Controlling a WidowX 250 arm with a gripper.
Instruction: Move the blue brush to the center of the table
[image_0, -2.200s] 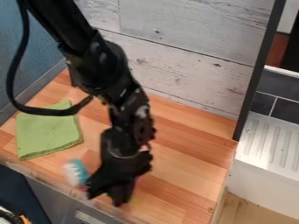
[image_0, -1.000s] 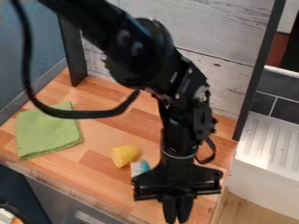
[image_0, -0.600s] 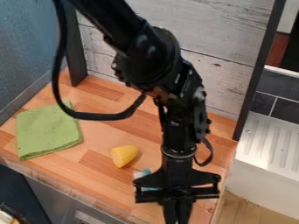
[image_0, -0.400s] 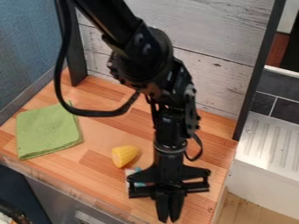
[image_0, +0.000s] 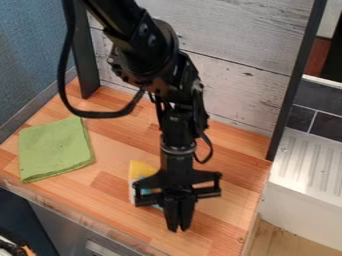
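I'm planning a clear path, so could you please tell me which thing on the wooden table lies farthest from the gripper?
The green cloth, lying flat at the left of the view; the yellow piece and blue brush are near the gripper.

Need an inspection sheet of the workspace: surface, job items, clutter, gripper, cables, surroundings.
Surface: wood-plank table; damage: nothing seen.
Job items: blue-and-white brush, partly hidden behind the gripper, toward the table's front edge.
Clutter: green cloth, lying flat at left; yellow object, right by the brush, partly hidden.
Gripper: black, pointing down, fingers together, nothing seen between them; table contact can't be judged.
Cables: black cable hanging in a loop off the arm's left side in the picture; snags: nothing seen.
Surroundings: grey plank wall behind, blue wall left, white ridged unit right.
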